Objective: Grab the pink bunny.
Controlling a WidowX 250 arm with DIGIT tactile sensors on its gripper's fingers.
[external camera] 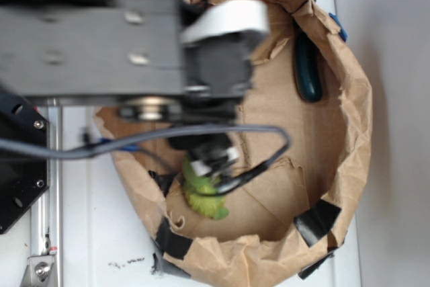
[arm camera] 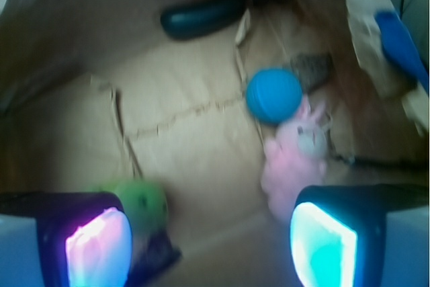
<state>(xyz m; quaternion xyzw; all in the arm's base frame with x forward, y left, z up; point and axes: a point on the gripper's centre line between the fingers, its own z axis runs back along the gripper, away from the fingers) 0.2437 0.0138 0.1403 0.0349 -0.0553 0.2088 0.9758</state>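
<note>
- Down inside the brown paper bin [external camera: 349, 132] we go, and the gripper [arm camera: 211, 247] hangs well above the cardboard floor [arm camera: 181, 132], fingers spread wide with nothing between them.
- There's the pink bunny [arm camera: 295, 166], lying on the floor just ahead of the right finger pad [arm camera: 322, 247]. Its lower body appears right at that pad's top edge, ears pointing away from the camera. Whether pad and plush touch, I can't tell; the wrist view is blurred.
- A blue ball [arm camera: 273, 95] sits right against the bunny's head, on the far side.
- The green plush toy [arm camera: 141, 206] is over by the left finger pad [arm camera: 97, 250], well clear of the bunny.
- A dark teal oblong object [arm camera: 201, 15] rests along the far wall.
- From the exterior view, the arm [external camera: 94, 45] covers the bunny entirely; only the green toy shows beneath it.
- Progress call: approach still under way, grasp not done. The bunny lies off to the right of the opening, so I'd judge a shift right and forward, then down, then a squeeze.
</note>
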